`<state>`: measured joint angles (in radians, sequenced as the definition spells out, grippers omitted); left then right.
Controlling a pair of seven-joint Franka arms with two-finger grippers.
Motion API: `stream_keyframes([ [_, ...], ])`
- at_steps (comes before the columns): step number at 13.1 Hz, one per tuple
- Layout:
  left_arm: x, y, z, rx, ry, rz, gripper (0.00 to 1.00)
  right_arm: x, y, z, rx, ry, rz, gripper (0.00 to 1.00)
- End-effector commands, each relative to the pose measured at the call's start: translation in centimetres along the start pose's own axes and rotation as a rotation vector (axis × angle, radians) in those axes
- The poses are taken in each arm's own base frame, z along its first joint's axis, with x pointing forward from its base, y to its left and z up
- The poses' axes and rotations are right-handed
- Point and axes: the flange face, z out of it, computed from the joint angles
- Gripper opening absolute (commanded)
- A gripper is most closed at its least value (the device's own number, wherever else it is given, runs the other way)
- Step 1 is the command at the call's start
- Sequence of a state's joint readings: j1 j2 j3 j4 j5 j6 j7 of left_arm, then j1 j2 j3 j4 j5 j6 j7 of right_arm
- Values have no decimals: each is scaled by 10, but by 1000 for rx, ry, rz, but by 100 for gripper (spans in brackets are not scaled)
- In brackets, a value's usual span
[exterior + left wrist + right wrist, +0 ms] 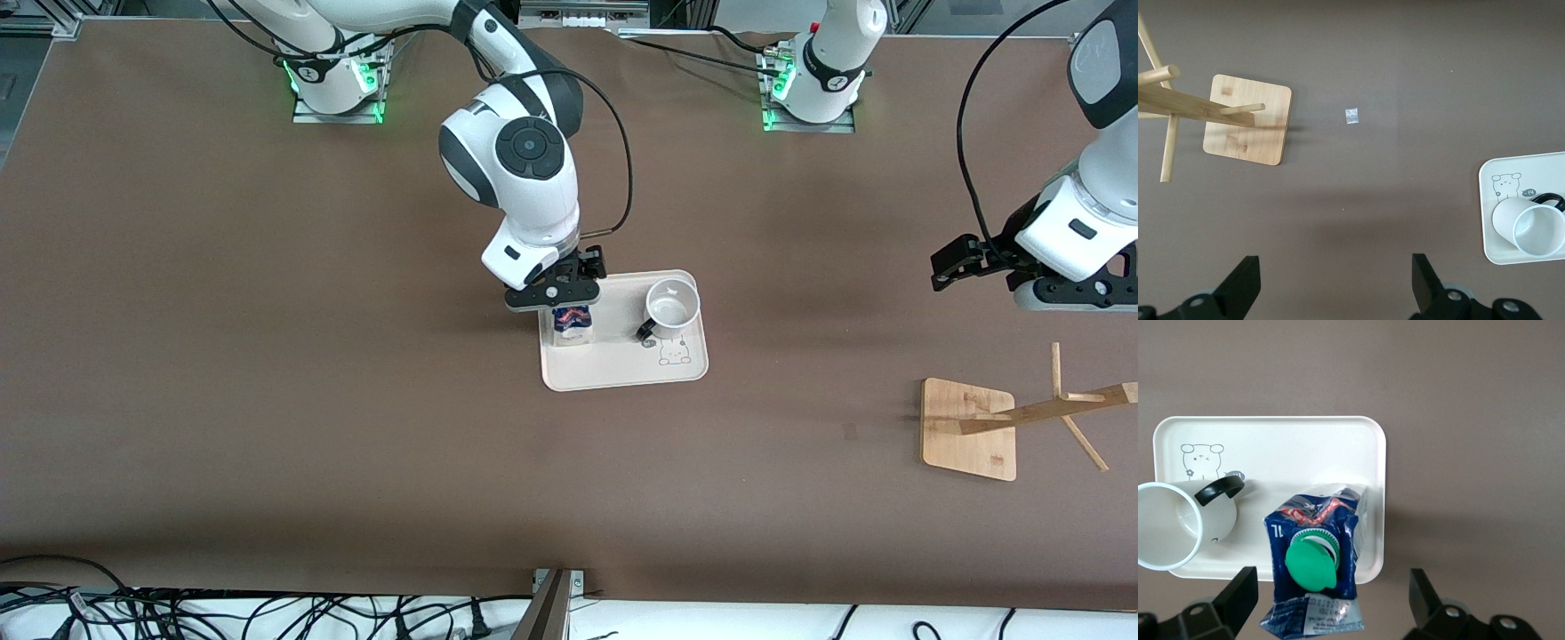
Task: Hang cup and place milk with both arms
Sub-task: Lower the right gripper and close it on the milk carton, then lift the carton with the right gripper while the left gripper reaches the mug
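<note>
The milk (572,325) stands upright on a cream tray (613,360), blue and white with a green cap (1313,563). My right gripper (567,298) hangs just over it, open, one finger on each side of the carton (1315,533) without touching it. Beside the milk, on the tray's end toward the left arm, the white cup (671,307) stands mouth up with its black handle (1219,488) showing. My left gripper (939,271) waits open and empty over bare table (1335,283), between the tray and the wooden rack.
A wooden cup rack with a square base (969,428) and slanted pegs (1198,107) stands toward the left arm's end, nearer to the front camera than the tray. A small scrap of clear tape (1351,115) lies on the brown table between rack and tray (1511,170).
</note>
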<state>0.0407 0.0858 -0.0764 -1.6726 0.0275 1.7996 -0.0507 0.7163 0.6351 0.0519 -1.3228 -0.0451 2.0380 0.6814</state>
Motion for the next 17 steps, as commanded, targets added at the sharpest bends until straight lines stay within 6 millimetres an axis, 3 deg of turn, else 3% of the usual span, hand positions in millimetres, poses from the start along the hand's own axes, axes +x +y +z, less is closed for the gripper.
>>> stream_keyframes([
  [1,5,2,-5,-9,4,5,100,-2,-13,5,-2,27,20,100],
  [7,9,10,10,-10,-21,-15,100,-7,-22,29,-27,43,2,98],
  [10,16,4,37,-11,-70,-85,100,-5,-20,28,-29,43,-13,53],
  [12,17,11,57,-7,-121,-80,100,-3,-17,26,-30,42,-12,36],
  [13,16,13,74,-3,-178,-76,100,-3,-17,24,-29,43,-12,32],
  [15,8,25,89,2,-263,-40,100,-3,-17,20,-27,39,-9,30],
  [17,6,59,104,2,-290,20,100,-3,-12,0,-31,34,-4,30],
])
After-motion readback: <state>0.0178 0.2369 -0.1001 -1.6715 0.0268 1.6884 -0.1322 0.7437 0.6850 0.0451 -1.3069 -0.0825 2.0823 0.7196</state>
